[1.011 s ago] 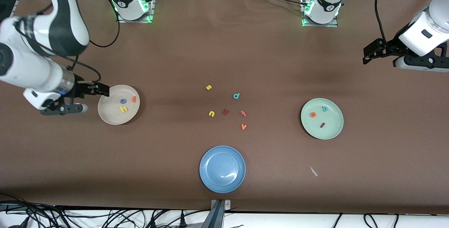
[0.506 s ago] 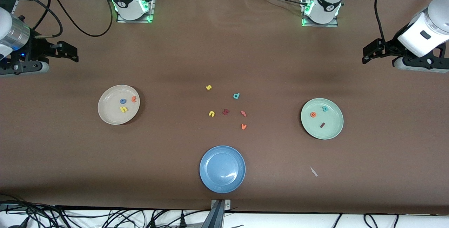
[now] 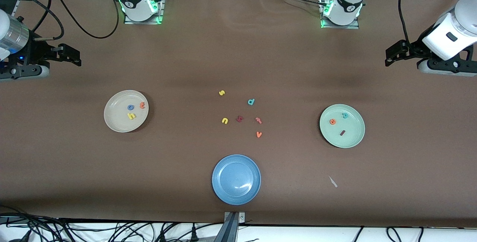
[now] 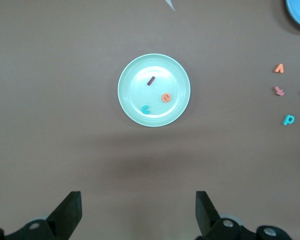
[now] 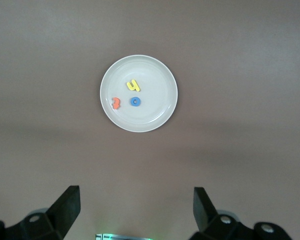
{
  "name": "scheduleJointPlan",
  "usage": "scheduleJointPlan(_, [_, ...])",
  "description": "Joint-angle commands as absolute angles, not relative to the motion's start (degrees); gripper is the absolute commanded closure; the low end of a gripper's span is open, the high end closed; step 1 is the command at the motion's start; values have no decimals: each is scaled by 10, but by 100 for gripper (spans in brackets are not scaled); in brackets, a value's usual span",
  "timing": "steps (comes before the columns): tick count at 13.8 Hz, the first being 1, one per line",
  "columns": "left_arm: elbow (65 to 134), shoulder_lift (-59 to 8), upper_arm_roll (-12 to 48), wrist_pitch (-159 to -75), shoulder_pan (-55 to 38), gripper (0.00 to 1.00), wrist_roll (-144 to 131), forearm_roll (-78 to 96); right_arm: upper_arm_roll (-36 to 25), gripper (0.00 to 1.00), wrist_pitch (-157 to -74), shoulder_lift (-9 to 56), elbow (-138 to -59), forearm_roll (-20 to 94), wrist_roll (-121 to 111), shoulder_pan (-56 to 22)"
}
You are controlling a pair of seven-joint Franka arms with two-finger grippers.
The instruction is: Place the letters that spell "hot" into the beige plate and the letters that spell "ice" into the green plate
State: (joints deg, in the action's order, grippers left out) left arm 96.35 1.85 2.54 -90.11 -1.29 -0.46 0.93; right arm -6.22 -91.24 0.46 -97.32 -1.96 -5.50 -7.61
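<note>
Front view showed yellow h [image 3: 131, 115], blue o [image 3: 130, 107] and orange t [image 3: 142, 105] lying in the beige plate [image 3: 111, 121], and i [image 3: 342, 133], c [image 3: 345, 115], e [image 3: 332, 121] in the green plate [image 3: 354, 141]. Such foam bits looked light and soft, best pinched by their edges. Stray letters [image 3: 240, 118] and a blue plate [image 3: 223, 190] sat mid-table, blocking nothing. Left gripper [image 4: 138, 212] and right gripper [image 5: 136, 207] hung spread wide and empty, each over bare table.

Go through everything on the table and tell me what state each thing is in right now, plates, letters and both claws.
Round cream-beige plate: holds yellow h, blue o, orange t.
Round pale mint-green plate: holds dark red i, teal c, orange e.
Round blue plate: nothing in it.
Six loose foam letters: lying on the table between the plates.
Left claw: open, holding nothing, above bare table.
Right claw: open, holding nothing, above bare table.
</note>
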Motion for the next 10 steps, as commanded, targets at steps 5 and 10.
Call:
scheduleJointPlan(5, [922,-7,28,-864,-12,0,-5,-9,-52,0,-931,-7,-997,-19,-43,-63])
scheduleJointPlan(10, [923,-7,29,-864,-12,0,-3,-10,-51,0,-916,-5,-991,-19,-38,-66])
